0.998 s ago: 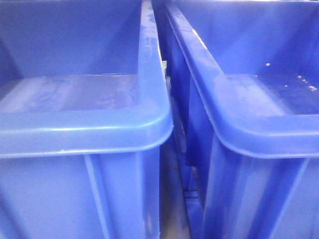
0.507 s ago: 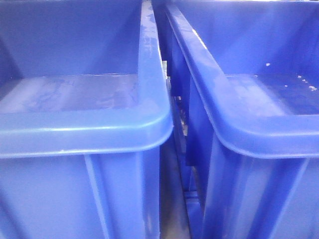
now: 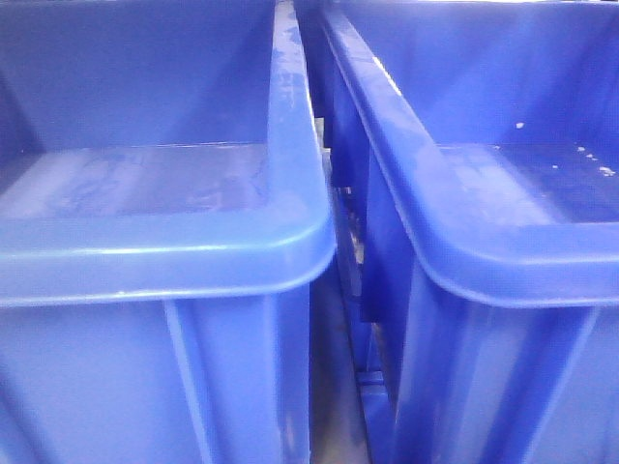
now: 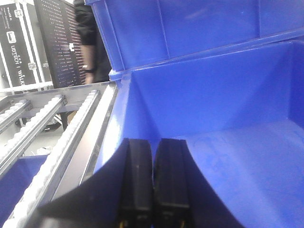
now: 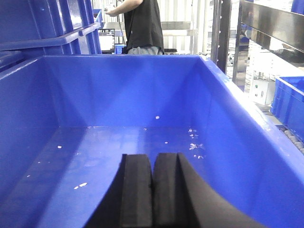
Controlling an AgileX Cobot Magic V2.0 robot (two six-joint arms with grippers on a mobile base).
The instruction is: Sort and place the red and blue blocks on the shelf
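Since the earlier front pictures almost nothing is changing: the two tubs are standing just as they stood, and only the dim shapes in the narrow gap [image 3: 340,242] between them are looking a little different.

I am taking the left blue tub [image 3: 193,242] as my landmark. My left fingers [image 4: 153,190] are pointing level toward it from in front and are pressed together, with nothing showing between them. My right fingers [image 5: 152,190] are doing the same toward the right blue tub [image 5: 223,128], which is standing just beside the landmark; they are closed and empty too. Only pale crumbs [image 5: 194,142] are lying on that tub's floor. Left of the landmark the shelf's steel roller rails [image 4: 57,133] are running away from me, and a person in black [image 5: 140,26] is standing well behind the tubs.

I am not seeing the red or blue block in any view, so I cannot tell where they are. By my judgement such small matte cubes will be light, stiff and not slippery, and I should take each one by two opposite flat faces, near its middle.
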